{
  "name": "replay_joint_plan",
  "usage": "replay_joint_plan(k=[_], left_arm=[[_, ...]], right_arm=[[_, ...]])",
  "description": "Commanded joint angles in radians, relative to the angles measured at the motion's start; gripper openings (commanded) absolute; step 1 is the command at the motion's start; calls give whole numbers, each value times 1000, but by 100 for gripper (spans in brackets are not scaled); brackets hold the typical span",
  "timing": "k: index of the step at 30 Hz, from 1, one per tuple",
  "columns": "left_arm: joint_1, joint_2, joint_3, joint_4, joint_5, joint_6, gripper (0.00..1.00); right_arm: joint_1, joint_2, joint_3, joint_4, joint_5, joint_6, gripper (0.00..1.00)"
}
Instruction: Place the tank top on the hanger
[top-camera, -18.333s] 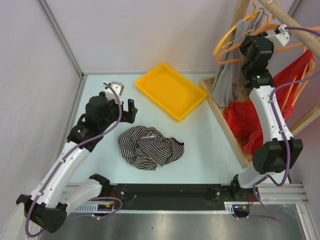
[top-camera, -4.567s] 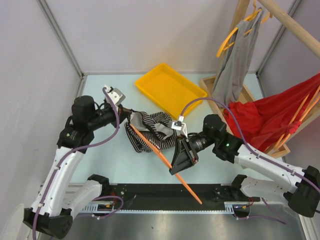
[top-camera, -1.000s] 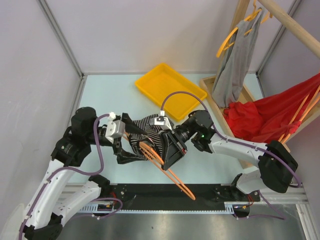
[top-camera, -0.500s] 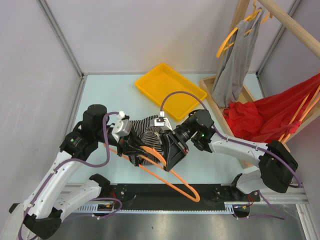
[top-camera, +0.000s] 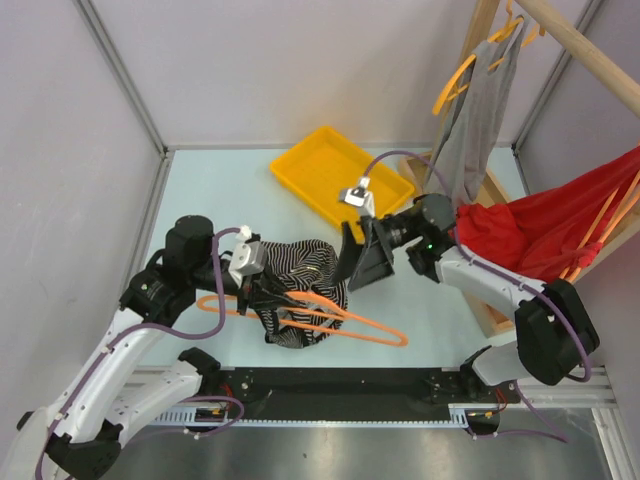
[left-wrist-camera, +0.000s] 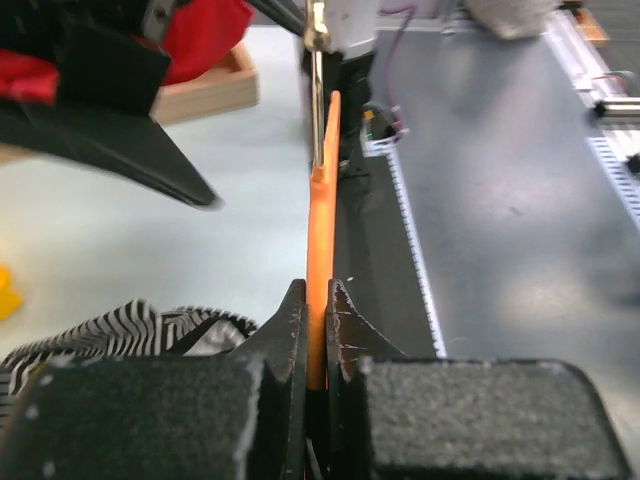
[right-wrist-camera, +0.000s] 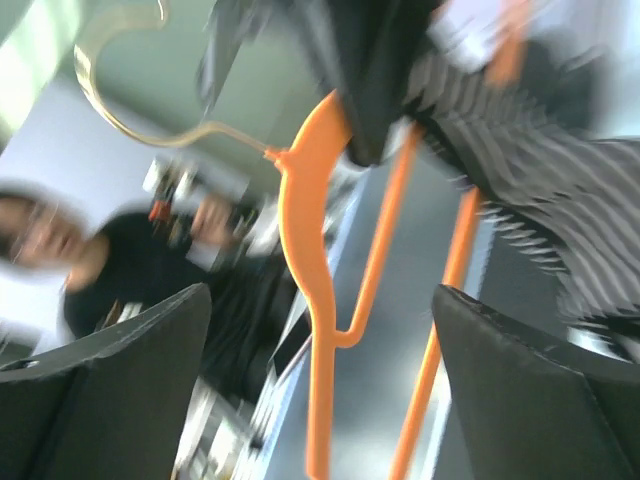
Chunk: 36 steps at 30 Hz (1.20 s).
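Over the near part of the surface (top-camera: 210, 190), the left arm (top-camera: 120, 335) rises from its base, folds at the elbow and reaches in toward the middle, wrist roughly level. Its end effector (left-wrist-camera: 316, 300) is pressed together on the hanger (top-camera: 390, 337), pinching the thin orange plastic edge-on between both fingers. Seen from that wrist, the bar runs straight ahead out of the grip to the silver hook (left-wrist-camera: 317, 90). From above, the hanger is held steeply on edge and stretches left to right, one end out by the left forearm and the other poking out well to the right of the cloth. The tank top (top-camera: 300, 285) is bunched in a striped heap right at the left end effector, under and around the hanger's bars. I can't tell whether any strap is actually threaded on

The right arm (top-camera: 490, 285) stretches from its base at the right across toward the middle, forearm low, wrist turned toward the heap. Its end effector (top-camera: 358, 268) is spread wide and holds nothing. It hangs just right of the tank top, apart from the hanger, between the heap and the tray (top-camera: 340, 180). Its wrist view is blurred, with the hanger and stripes ahead of the parted fingers (right-wrist-camera: 110, 400)
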Motion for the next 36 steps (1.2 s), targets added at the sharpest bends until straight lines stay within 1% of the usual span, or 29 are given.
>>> replay_joint_plan(k=[1, 2, 4, 5, 6, 7, 8, 9, 10, 11, 12, 13, 14, 16, 17, 19, 20, 21, 22, 23, 24, 25, 27, 28, 30, 31, 32, 34, 36], left_arm=[[-1, -15, -9, 54, -176, -16, 0], [-1, -15, -12, 58, -213, -23, 0], [1, -22, -31, 86, -334, -39, 0], [2, -36, -37, 97, -374, -44, 0], [8, -45, -52, 126, -430, -50, 0], [15, -58, -64, 144, -454, -69, 0], [25, -82, -73, 161, -466, -73, 0], [50, -93, -84, 193, -475, -81, 0], [64, -105, -106, 212, -493, -101, 0], [100, -119, -116, 248, -506, -115, 0], [120, -139, -138, 268, -521, -125, 0], [140, -145, -149, 288, -555, -153, 0], [178, -150, -156, 321, -569, -165, 0], [208, -138, -163, 336, -584, -193, 0], [222, -133, -163, 345, -607, -199, 0], [231, -121, -163, 351, -636, -210, 0], [237, -118, -164, 353, -667, -213, 0], [240, -116, -170, 355, -690, -220, 0], [243, -115, -172, 356, -702, -225, 0], [248, -113, -175, 359, -711, -228, 0], [249, -114, -178, 362, -722, -234, 0], [251, -116, -184, 365, -722, -237, 0], [252, -121, -192, 373, -725, -240, 0], [252, -121, -193, 373, -725, -244, 0], [254, -118, -196, 370, -733, -245, 0], [255, -116, -196, 367, -734, -244, 0], [255, -116, -196, 368, -733, -248, 0], [255, -119, -199, 374, -733, -247, 0], [255, -121, -201, 375, -744, -248, 0]], right_arm=[[-182, -10, 5, 28, 71, -33, 100], [-202, -5, 8, 26, 91, -40, 100], [-251, 1, 19, 6, 112, -56, 100], [-262, 3, 40, -27, 134, -118, 100], [-273, 1, 60, -170, 151, -192, 100], [-282, -5, 82, -290, 175, -284, 100], [-293, -5, 159, -445, 241, -395, 100], [-293, -5, 215, -820, 297, -697, 100], [-293, 13, 270, -1015, 374, -814, 100], [-290, 23, 321, -1137, 489, -896, 100], [-296, 30, 346, -1193, 511, -910, 100], [-302, 29, 337, -1181, 532, -888, 100], [-306, 18, 326, -1157, 602, -872, 100], [-293, 0, 301, -1184, 692, -884, 100], [-285, -37, 291, -1198, 812, -890, 100], [-235, -88, 229, -1212, 931, -898, 100], [-213, -112, 203, -1215, 1036, -895, 99], [-193, -169, 180, -1218, 1090, -890, 99], [-138, -196, 126, -1218, 1143, -884, 99], [-103, -223, 96, -1198, 1240, -860, 98], [-66, -277, 65, -1180, 1281, -852, 98], [25, -295, 10, -1163, 1351, -843, 97], [115, -321, -27, -1131, 1405, -806, 93], [191, -321, -42, -1118, 1437, -794, 89], [270, -315, -68, -1066, 1474, -757, 84], [301, -292, -71, -1049, 1491, -749, 78], [366, -277, -64, -1023, 1529, -746, 76], [419, -220, -58, -991, 1579, -754, 73], [456, -177, -53, -921, 1577, -757, 70]])
